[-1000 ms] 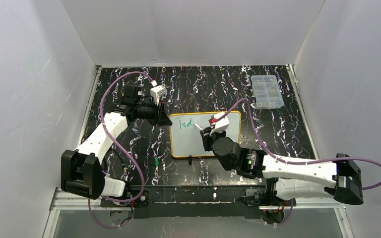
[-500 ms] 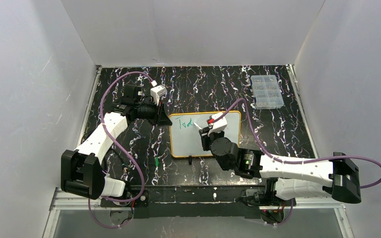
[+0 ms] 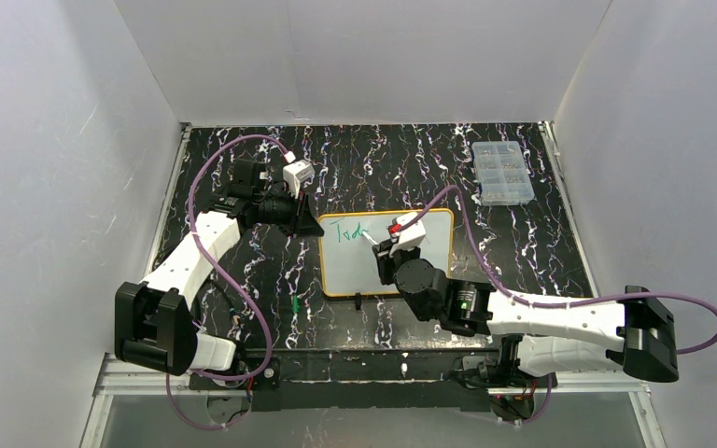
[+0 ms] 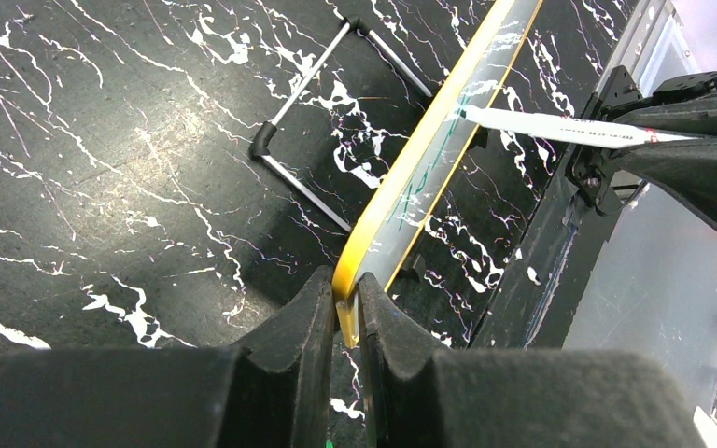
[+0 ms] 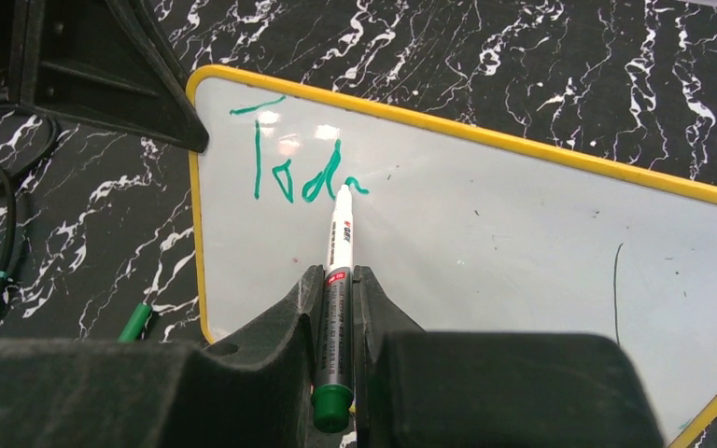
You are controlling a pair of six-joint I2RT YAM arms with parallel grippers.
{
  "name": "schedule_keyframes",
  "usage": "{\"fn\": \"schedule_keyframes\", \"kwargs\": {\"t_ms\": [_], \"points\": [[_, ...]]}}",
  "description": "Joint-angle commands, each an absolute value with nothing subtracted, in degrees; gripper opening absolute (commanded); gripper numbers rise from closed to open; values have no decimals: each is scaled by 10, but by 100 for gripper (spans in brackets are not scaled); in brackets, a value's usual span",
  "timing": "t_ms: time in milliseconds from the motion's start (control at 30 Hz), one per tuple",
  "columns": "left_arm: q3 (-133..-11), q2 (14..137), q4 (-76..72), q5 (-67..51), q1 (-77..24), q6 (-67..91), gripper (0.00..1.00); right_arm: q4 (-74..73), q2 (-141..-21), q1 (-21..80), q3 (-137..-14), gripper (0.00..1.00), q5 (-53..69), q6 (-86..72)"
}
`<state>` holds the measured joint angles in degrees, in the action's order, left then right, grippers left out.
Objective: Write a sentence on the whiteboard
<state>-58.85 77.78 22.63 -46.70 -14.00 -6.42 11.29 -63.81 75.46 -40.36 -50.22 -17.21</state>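
The whiteboard (image 3: 350, 266), white with a yellow frame, lies at the table's middle. In the left wrist view its yellow edge (image 4: 429, 149) runs away from the camera. My left gripper (image 3: 316, 227) (image 4: 345, 289) is shut on the board's upper left corner. My right gripper (image 3: 385, 248) (image 5: 339, 275) is shut on a white marker (image 5: 339, 252) with a green end. The marker's tip touches the whiteboard (image 5: 504, 243) at the end of green writing (image 5: 299, 177) that reads about "Toda". The marker (image 4: 560, 128) also shows in the left wrist view.
A clear compartmented box (image 3: 502, 173) stands at the back right. A green marker cap (image 3: 295, 304) (image 5: 134, 322) lies left of the board's lower corner. A black clip foot (image 3: 358, 301) sits at the board's near edge. White walls enclose the table.
My right gripper has shifted a little to the left with the marker, and the green writing has gained a short stroke. The left arm has not moved.
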Motion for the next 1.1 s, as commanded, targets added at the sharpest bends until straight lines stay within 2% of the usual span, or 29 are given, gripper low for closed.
{"fn": "schedule_keyframes", "kwargs": {"t_ms": [0, 300, 1067], "points": [[-588, 753, 228, -467, -136, -74, 0, 90, -625, 753, -389, 1, -506, -200], [-587, 753, 228, -467, -136, -74, 0, 71, -613, 754, -384, 1, -522, -211], [-588, 753, 227, -467, -136, -74, 0, 138, -622, 755, -401, 1, -551, -157]]}}
